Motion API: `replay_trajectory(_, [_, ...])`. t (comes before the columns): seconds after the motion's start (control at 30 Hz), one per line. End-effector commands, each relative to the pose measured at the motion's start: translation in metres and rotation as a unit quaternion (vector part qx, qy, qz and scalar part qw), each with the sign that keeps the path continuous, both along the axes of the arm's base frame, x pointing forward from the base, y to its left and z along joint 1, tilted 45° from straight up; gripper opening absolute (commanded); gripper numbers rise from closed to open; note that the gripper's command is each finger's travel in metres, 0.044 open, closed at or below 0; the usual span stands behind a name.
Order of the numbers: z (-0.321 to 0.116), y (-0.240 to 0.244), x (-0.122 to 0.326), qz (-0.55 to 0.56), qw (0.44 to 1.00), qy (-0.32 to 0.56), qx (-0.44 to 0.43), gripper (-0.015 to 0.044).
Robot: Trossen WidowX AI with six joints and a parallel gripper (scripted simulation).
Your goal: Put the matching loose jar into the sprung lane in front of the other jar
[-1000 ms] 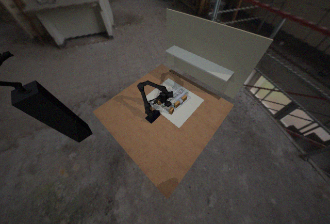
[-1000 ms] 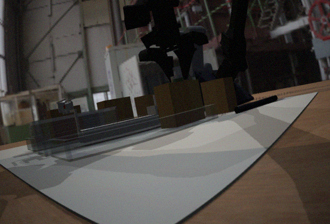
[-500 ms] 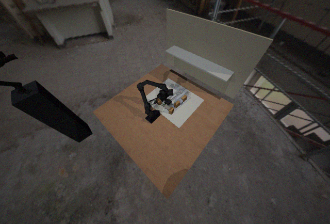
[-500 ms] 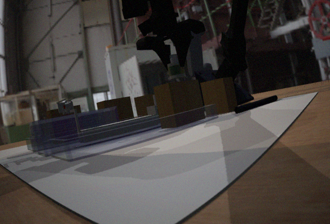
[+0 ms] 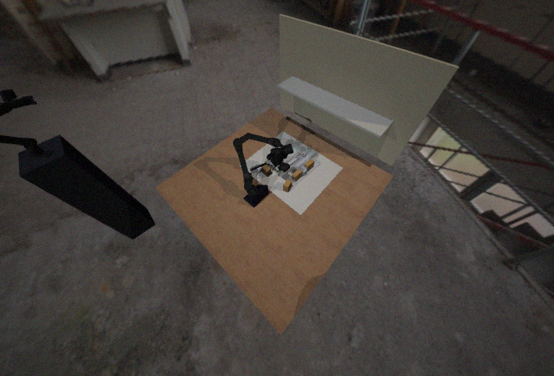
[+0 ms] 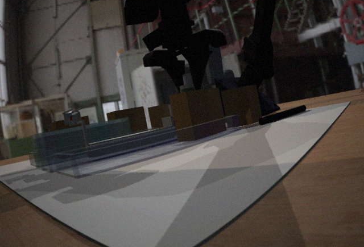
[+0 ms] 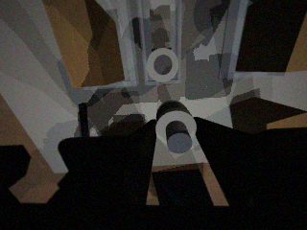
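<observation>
My gripper is shut on a loose jar. The held jar has a pale ring top, a grey-blue knob and a dark green body, and stands roughly upright between the fingers. In the exterior view it is raised behind a brown block, its lower part hidden. The wrist view shows another ring-topped jar at the near end of the middle clear-walled lane, just ahead of the held jar and apart from it. The lane's rails run away from me. The pusher plate cannot be made out.
Brown blocks stand around the clear fixture. Another brown block is close to the arm's base. A black rod lies on the white mat. A wall with a shelf stands beyond.
</observation>
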State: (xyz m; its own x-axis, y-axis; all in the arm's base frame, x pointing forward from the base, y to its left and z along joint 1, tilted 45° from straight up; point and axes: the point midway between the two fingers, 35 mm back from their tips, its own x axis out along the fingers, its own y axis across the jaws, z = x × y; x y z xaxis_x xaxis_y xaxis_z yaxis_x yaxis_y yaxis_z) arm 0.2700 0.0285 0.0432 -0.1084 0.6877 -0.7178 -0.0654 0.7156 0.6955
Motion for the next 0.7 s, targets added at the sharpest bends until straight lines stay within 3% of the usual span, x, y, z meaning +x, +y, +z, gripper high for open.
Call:
replay_trajectory(0.0, [-0.001,0.014,0.011,-0.005,1.000,0.004,0.004,0.0000])
replay_trajectory(0.67, [-0.018,0.031,0.010,-0.005,1.000,0.004,0.005,0.0000])
